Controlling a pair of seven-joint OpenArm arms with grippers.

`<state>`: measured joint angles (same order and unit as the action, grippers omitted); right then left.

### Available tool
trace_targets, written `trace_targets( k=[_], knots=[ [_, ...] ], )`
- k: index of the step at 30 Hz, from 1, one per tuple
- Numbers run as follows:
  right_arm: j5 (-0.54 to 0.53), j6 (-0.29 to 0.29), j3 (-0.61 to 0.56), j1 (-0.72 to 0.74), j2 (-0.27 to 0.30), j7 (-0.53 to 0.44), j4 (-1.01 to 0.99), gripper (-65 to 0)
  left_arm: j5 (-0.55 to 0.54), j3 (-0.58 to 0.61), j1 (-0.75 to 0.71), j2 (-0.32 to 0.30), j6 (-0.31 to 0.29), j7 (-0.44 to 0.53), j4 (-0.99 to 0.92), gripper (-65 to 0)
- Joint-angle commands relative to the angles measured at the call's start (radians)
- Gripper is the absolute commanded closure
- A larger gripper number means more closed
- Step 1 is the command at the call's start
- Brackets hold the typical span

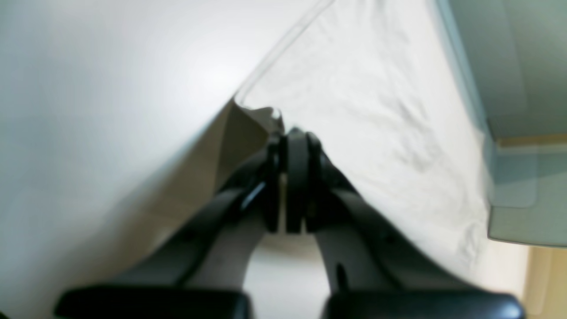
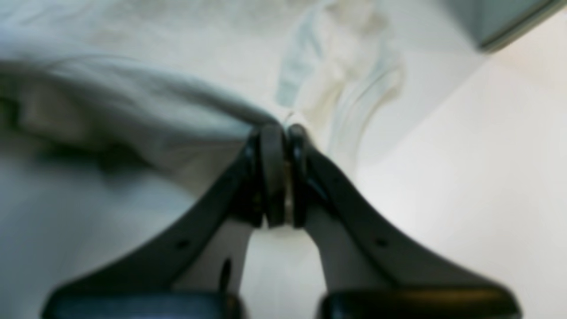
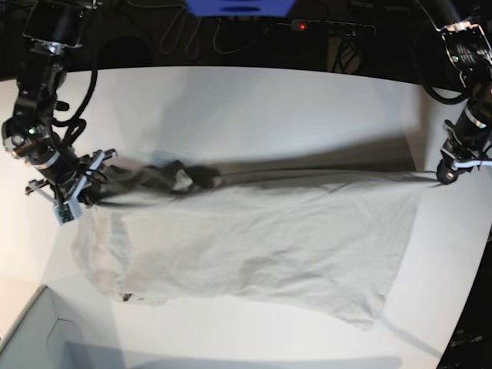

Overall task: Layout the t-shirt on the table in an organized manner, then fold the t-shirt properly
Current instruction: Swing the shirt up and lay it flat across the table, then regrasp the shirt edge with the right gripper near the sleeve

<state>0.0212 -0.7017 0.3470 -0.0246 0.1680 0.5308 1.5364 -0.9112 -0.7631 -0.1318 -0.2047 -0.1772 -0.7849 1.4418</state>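
The 2 arms are stretching the t-shirt (image 3: 254, 246) lengthwise above the white desk (image 3: 254, 108). The left gripper (image 1: 290, 133) is pinching one corner of the cloth, its jaws closed on it. The right gripper (image 2: 279, 128) is clamping the bunched opposite end. The lower side is lying on the desk.

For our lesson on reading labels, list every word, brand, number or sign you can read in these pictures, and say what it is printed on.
None can be read.
The light grey-beige cotton t-shirt shows no legible print; both wrist views are blurred.
The smooth white table is unmarked.
The blue object at the far edge and the black power strip with its red light show no readable lettering.
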Motion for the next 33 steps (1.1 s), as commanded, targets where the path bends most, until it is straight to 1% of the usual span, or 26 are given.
trace_targets(
  k=[1,5,7,12,13,15,17,20,23,27,30,33],
  knots=[
    [-0.014,0.004,-0.019,0.044,0.023,-0.027,-0.027,0.0,-0.018,-0.005,0.013,-0.017,-0.006,0.017,0.014,0.0],
    [-0.014,0.004,-0.081,0.121,0.04,-0.025,-0.159,-0.1,-0.015,-0.003,0.031,-0.017,-0.006,0.017,0.01,0.0],
    [-0.014,0.004,-0.085,0.156,0.054,-0.024,-0.201,-5.2,-0.015,-0.003,0.033,-0.017,-0.005,0.017,0.01,0.0],
    [-0.013,0.004,-0.064,0.206,0.058,-0.019,-0.202,-21.9,-0.013,-0.003,0.039,-0.017,-0.005,0.017,0.009,0.0],
    [-0.013,0.004,-0.039,0.206,0.058,-0.019,-0.199,-26.0,-0.012,-0.003,0.051,-0.017,-0.005,0.017,0.007,0.0],
    [-0.013,0.004,0.005,0.194,0.051,-0.021,-0.161,-31.9,-0.01,-0.003,0.054,-0.017,-0.005,0.017,0.007,0.0],
    [-0.013,0.004,0.039,0.147,0.041,-0.027,-0.113,-35.9,-0.01,-0.003,0.054,-0.017,-0.005,0.017,0.007,0.0],
    [-0.014,0.004,0.047,0.091,0.028,-0.027,-0.05,-37.1,-0.01,-0.003,0.059,-0.017,-0.005,0.017,0.007,0.0],
    [-0.016,0.004,0.045,0.062,0.015,-0.028,-0.047,-37.0,-0.012,-0.003,0.06,-0.017,-0.005,0.017,0.007,0.0],
    [-0.016,0.004,0.045,0.061,-0.005,-0.028,-0.078,-37.1,-0.01,-0.003,0.06,-0.016,-0.005,0.017,0.006,0.0],
    [-0.016,0.004,0.044,0.062,-0.005,-0.028,-0.119,-36.9,-0.01,-0.003,0.06,-0.016,-0.005,0.017,0.006,0.0],
    [-0.016,0.004,0.005,0.078,-0.005,-0.034,-0.178,-36.9,-0.01,-0.003,0.06,-0.016,-0.005,0.017,0.006,0.0]
  ],
)
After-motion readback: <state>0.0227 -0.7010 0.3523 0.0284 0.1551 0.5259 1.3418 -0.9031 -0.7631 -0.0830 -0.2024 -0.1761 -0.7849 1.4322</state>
